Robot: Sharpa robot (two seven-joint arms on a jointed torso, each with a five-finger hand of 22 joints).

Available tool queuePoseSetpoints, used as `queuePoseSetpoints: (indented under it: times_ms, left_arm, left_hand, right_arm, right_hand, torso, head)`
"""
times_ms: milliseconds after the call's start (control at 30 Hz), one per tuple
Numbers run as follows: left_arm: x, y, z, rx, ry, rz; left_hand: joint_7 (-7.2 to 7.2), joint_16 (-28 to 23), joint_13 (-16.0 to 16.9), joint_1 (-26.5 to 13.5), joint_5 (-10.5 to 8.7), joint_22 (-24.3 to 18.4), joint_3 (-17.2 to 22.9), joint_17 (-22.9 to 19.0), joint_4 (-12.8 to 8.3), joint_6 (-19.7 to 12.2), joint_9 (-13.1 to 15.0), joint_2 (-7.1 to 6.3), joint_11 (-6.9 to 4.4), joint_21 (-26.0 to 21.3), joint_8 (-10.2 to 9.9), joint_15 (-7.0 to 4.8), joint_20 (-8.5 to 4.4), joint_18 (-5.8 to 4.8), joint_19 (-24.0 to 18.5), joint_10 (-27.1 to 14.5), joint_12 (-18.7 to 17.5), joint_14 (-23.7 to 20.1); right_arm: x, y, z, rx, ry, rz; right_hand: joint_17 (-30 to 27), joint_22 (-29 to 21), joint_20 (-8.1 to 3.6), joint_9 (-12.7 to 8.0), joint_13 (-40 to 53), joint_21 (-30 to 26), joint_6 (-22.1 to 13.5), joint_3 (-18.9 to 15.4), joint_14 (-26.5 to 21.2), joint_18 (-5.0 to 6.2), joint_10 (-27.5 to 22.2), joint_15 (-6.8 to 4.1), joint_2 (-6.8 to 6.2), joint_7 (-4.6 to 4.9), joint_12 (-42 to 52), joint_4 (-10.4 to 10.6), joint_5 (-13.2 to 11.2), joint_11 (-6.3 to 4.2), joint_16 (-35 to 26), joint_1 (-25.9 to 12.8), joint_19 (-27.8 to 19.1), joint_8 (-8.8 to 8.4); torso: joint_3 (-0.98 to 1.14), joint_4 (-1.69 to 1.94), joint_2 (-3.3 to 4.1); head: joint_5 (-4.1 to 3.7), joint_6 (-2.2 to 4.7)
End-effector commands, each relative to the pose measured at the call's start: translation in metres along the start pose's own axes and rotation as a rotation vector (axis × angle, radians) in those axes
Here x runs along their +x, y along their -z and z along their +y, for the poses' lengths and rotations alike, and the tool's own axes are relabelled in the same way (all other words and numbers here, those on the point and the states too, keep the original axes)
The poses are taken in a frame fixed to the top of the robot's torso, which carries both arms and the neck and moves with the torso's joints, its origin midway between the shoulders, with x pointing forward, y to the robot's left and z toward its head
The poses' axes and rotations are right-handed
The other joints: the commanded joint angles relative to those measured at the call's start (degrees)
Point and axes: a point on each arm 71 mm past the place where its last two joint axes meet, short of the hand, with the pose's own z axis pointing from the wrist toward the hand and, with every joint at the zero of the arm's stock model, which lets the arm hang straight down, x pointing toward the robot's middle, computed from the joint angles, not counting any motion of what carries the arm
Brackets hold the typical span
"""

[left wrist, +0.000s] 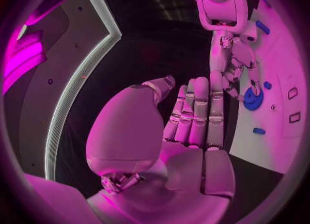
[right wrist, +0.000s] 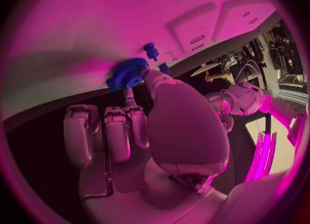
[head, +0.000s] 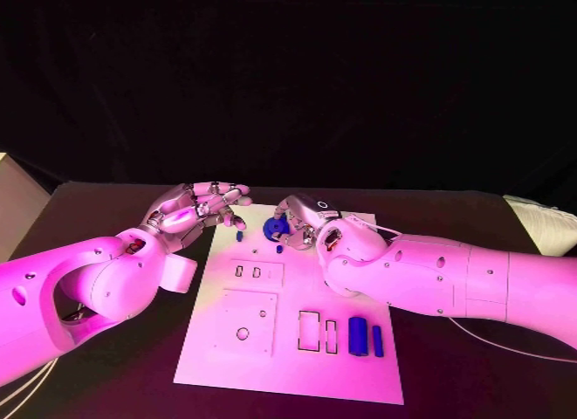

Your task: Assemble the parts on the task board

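The white task board (head: 288, 358) lies on the black surface (head: 99, 218), its long axis running away from the robot. At its far end the right hand (head: 307, 225) pinches a blue toothed gear (head: 276, 229) between thumb and a fingertip; the right wrist view shows the gear (right wrist: 127, 73) at the board's edge, its flat face turned toward the board, while the hand's other fingers (right wrist: 116, 133) curl loosely below it. Whether the gear touches the board cannot be told.

The left hand (head: 194, 209) hovers just beside the board's far left corner with nothing in it; in its own wrist view its fingers (left wrist: 197, 113) stand straight and pressed side by side, the thumb apart.

A small blue peg (head: 239, 236) stands near the gear, and another small blue piece (head: 285, 249) lies just on the robot's side of the gear. Nearer the robot, a thick blue cylinder (head: 358, 335) and a thinner blue bar (head: 378, 340) lie side by side on the board's right, both with long axes pointing along the board's length, beside two upright rectangular slots (head: 319, 332). A square plate with a round hole (head: 244, 321) sits left of these.

No readable writing or labels can be made out.
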Motion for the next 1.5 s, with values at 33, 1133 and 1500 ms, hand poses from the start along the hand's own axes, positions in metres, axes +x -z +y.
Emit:
queuePoseSetpoints:
  times_ms: [33, 1133, 1500]
  left_arm:
    - [0.002, -0.001, -0.001, 0.005, 0.009, 0.015]
    - [0.000, -0.001, 0.000, 0.004, 0.007, 0.008]
    - [-0.001, -0.001, 0.000, 0.004, 0.005, 0.005]
  left_hand:
    - [0.08, 0.20, 0.04, -0.09, -0.04, 0.05, 0.18, -0.05, 0.04, -0.42, 0.05, 0.26, 0.00, 0.16, 0.37, 0.14, 0.01, 0.71, -0.22, -0.24, 0.20, -0.39]
    - [0.11, 0.24, 0.07, -0.11, -0.03, 0.10, 0.22, -0.09, 0.06, -0.47, 0.07, 0.26, 0.01, 0.24, 0.38, 0.15, 0.01, 0.72, -0.28, -0.30, 0.23, -0.41]
    - [0.11, 0.24, 0.07, -0.11, -0.03, 0.10, 0.22, -0.09, 0.06, -0.47, 0.07, 0.26, 0.01, 0.24, 0.38, 0.15, 0.01, 0.72, -0.28, -0.30, 0.23, -0.41]
  right_arm:
    - [0.004, 0.002, 0.002, -0.011, -0.013, 0.027]
    - [0.006, 0.008, -0.011, 0.039, -0.036, 0.095]
    - [-0.001, 0.023, -0.018, 0.022, -0.050, 0.033]
  right_hand:
    - [13.81, 9.91, 0.42, -0.17, 10.10, -0.14, -0.33, -1.09, 5.68, -0.67, 0.85, 0.37, 0.01, 0.02, -0.37, 0.23, 0.65, 0.58, 0.15, -1.25, 3.06, -0.24]
    - [14.11, 10.26, 0.37, -0.97, 10.30, -0.11, -0.28, -3.39, 5.75, -0.71, 0.94, 0.28, 6.54, -0.15, -0.36, 0.39, 10.35, 0.45, 0.24, -12.11, 3.23, -0.51]
    - [13.97, 10.29, 0.31, -1.06, 10.37, -0.12, -0.18, -2.38, 5.71, -0.71, 1.01, 0.22, 5.35, -0.19, -0.30, -0.18, 10.40, 0.39, 0.19, -10.91, 3.25, -0.51]
  torso:
    - [-0.02, -0.03, -0.01]
    - [-0.02, -0.09, -0.03]
    - [0.05, -0.13, -0.02]
  head:
    - [0.01, -0.03]
    - [-0.07, -0.35]
    - [0.14, -0.29]
